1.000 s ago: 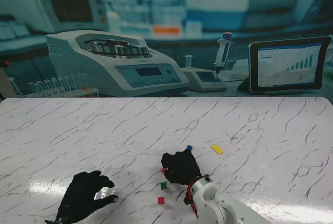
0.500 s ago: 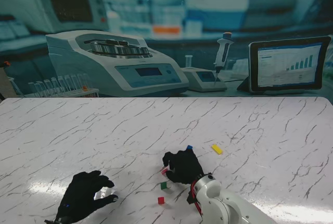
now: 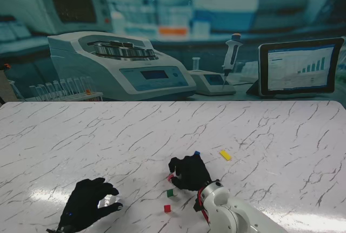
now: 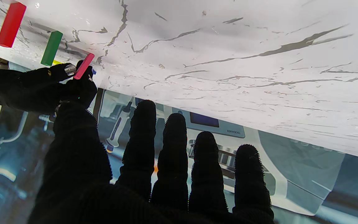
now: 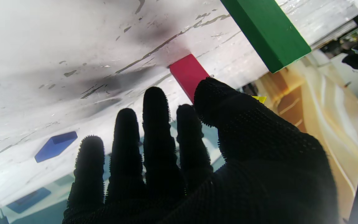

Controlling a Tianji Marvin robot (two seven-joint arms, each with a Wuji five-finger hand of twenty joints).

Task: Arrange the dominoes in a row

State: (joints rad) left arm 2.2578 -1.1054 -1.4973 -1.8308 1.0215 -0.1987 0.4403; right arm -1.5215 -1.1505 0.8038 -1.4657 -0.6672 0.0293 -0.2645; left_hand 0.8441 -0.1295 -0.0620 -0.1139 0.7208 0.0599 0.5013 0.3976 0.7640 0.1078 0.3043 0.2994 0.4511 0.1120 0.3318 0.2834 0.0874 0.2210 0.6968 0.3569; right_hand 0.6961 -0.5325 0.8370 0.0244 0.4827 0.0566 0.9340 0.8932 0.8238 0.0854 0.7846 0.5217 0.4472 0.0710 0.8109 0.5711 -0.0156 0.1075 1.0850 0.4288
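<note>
1. Marble-patterned table fills the stand's view, with a lab backdrop of a centrifuge and a tablet behind it.
2. Standing upright near me are a red domino and a green domino, one just beyond the other in a short line running away from me.
3. Next in that line is a pink domino, touching the right hand at its left edge. In the left wrist view this piece leans, unlike its two upright neighbours.
4. From the right wrist, the thumb tip touches the pink block's end, but the right hand is part open and not clamped on it, though the contact is partly hidden.
5. A blue domino lies just beyond that hand, and a yellow domino lies flat farther right.
6. Resting well to the left, the left hand is loosely curled with fingers apart and holds nothing.
7. My judgement: the coming move turns on setting the pink piece upright, its long axis vertical, in line with green and red.
</note>
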